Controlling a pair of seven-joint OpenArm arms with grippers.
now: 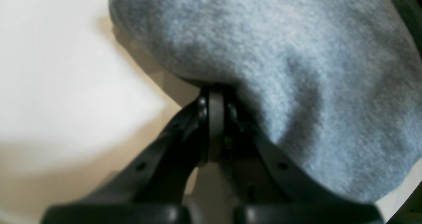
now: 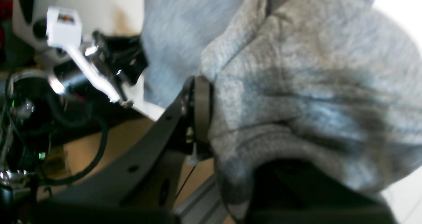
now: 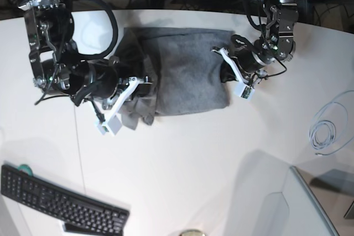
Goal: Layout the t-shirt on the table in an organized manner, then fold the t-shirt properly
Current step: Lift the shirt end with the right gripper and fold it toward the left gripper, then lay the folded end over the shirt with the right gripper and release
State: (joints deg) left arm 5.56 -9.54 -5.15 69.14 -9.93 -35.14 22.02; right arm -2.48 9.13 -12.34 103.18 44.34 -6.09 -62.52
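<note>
Left wrist view: left claw [image 1: 216, 95] pinches the t-shirt [image 1: 280, 69], a soft, limp knit. Right wrist view: right claw [image 2: 206, 108] pinches a bunched hem. Base view: shirt lies near the bench [image 3: 182, 164] far edge; edges seem the best holds.

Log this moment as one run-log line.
stage: mid-fold | left claw: shut on t-shirt edge | right claw: shut on bunched t-shirt | t-shirt: partly folded on table
</note>
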